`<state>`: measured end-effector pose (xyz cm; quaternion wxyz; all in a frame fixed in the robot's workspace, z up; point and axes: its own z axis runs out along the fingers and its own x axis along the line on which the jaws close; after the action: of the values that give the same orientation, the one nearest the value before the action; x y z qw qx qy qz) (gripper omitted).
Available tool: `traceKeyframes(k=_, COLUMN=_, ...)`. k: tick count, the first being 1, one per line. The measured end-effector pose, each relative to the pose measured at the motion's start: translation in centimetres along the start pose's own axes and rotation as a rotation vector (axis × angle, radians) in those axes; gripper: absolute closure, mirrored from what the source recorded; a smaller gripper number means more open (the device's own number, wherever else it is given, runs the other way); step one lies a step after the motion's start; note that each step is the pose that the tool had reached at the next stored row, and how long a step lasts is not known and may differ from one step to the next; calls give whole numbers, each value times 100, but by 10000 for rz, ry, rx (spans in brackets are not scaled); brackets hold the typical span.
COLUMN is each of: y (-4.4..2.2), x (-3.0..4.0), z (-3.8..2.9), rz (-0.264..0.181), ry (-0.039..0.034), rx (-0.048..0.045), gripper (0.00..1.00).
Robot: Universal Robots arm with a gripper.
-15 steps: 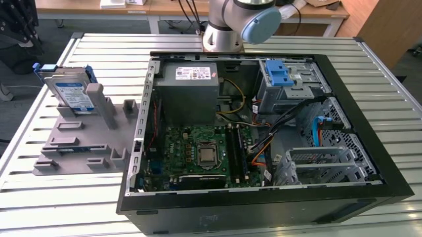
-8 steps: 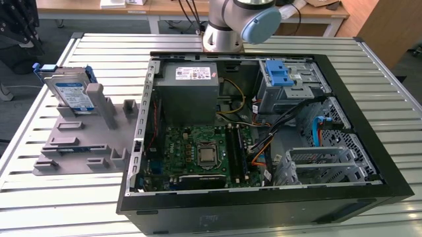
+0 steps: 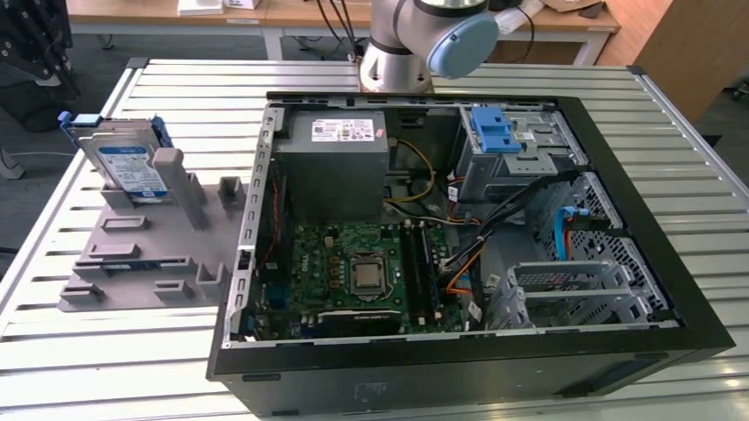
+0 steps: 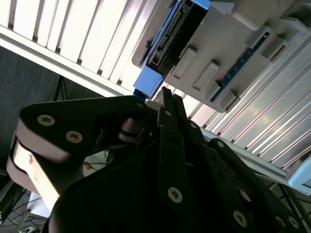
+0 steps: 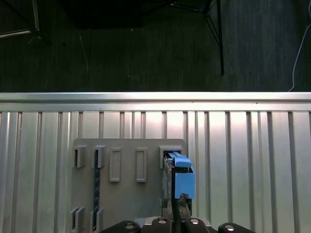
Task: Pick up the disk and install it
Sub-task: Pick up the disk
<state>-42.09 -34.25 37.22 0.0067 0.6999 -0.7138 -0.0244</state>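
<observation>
Disk (image 3: 126, 165) upright in grey rack (image 3: 135, 263), exterior view's left of case (image 3: 468, 373). Gripper (image 4: 165, 92) clenched, empty, apart from disk. Likely risk: descending clenched, it strikes blue frame, tips disk.

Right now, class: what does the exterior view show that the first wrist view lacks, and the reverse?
The exterior view adds the open computer case, its motherboard and power supply, and the arm's base. The first wrist view adds the gripper near the disk, and dark floor past the table edge. Both: the disk upright in the grey holder on the slatted table.
</observation>
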Motion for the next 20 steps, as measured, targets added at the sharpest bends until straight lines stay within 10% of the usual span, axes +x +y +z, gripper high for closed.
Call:
traceKeyframes(k=7, y=35, x=-31, z=70, rz=-1, ry=-1, rx=16, gripper=58)
traceKeyframes(k=20, y=61, x=-96, z=285, rz=-1, ry=11, rx=24, gripper=51)
